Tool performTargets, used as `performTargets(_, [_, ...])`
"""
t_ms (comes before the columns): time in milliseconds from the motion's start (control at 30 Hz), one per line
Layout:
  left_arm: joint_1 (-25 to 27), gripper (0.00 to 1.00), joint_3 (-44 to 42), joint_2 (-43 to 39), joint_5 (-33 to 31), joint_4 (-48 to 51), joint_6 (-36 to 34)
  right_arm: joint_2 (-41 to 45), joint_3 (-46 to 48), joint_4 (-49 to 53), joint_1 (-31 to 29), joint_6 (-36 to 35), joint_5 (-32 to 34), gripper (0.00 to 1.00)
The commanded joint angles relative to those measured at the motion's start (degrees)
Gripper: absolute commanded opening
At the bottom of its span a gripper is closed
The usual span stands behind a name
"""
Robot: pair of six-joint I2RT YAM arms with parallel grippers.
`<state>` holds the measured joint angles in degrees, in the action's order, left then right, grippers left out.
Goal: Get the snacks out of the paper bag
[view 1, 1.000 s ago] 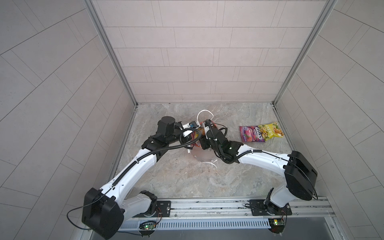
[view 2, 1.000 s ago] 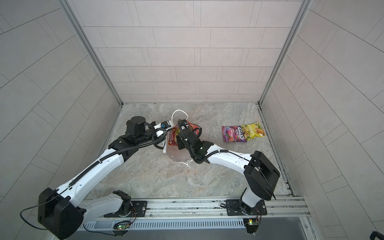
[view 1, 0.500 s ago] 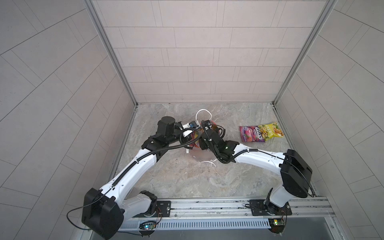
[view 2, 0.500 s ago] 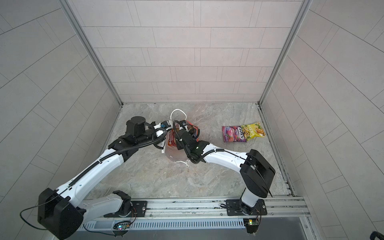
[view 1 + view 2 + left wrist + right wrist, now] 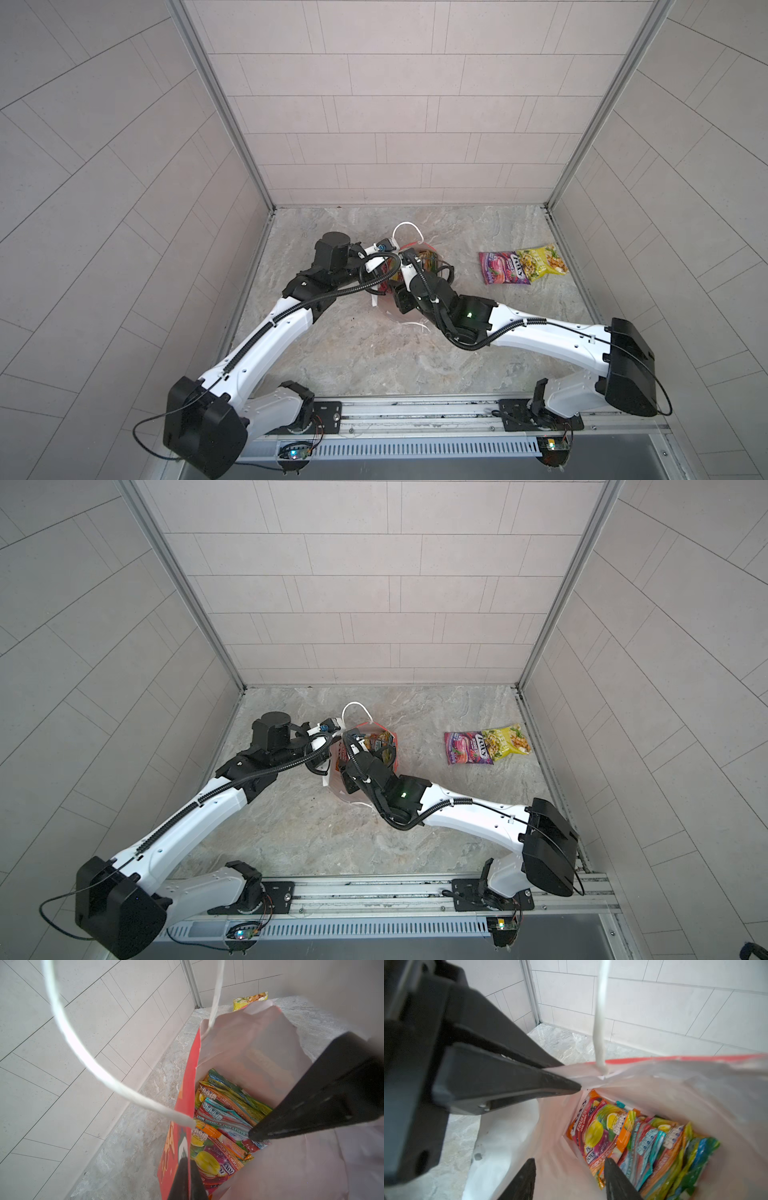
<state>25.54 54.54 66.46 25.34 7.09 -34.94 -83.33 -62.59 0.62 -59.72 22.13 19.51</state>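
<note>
The paper bag (image 5: 386, 309) stands mouth up near the middle of the bench (image 5: 353, 365), somewhat toward the back edge; it is red outside and white inside. The left gripper (image 5: 189, 1176) is clamped tight on the bag's rim, with one finger on the red face and one on the white lining. A white cord handle (image 5: 83, 1053) loops up free from the rim just beside that pinch. The right gripper (image 5: 570, 1160) reaches into the bag mouth with its jaws partly apart. Only the white inner wall shows between them, and no packet is gripped. In the left wrist view one of its fingers (image 5: 311, 1105) ends at a pale mint packet (image 5: 228, 1126); whether touching or just above cannot be told. The snack packets (image 5: 643, 1142) sit on edge at the bottom of the bag, packed side by side in orange, green, teal and yellow. The purple packet (image 5: 503, 268) and the yellow packet (image 5: 540, 259) lie flat on the bench near its right edge, toward the back right corner. Their ends overlap, and both are well apart from the bag.
</note>
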Motion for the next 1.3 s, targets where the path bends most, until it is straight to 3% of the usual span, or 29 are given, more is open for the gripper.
performTargets(0, [0.38,0.0,1.27,-1.09,1.19,-0.91,0.23,-2.53,1.28,-0.85,-0.04,1.81,0.35,0.46])
performTargets(233, [0.39,0.0,1.18,-1.25,2.07,-0.86,0.17,-7.18,3.86,-6.06,0.93,4.27,1.51,0.35])
performTargets(367, [0.39,0.0,0.2,-2.01,2.86,-1.46,-0.67,-10.05,3.76,-6.95,3.17,7.27,0.65,0.35])
performTargets(533, [0.39,0.0,-0.23,-2.33,3.65,-1.89,-1.08,-14.7,-0.05,-4.02,4.89,9.98,3.45,0.52])
performTargets(667, [0.41,0.0,-0.3,-2.38,4.01,-1.82,-1.27,-16.92,-2.08,-2.89,5.54,12.04,5.21,0.6])
performTargets(1000, [0.44,0.0,-0.58,-2.7,4.47,-1.68,-1.8,-22.31,-6.76,0.7,7.1,15.87,7.94,0.69])
performTargets(1267, [0.39,0.0,-0.3,-2.25,5.36,-1.71,-1.71,-27.93,-8.4,-2.1,9.4,17.99,3.56,0.68])
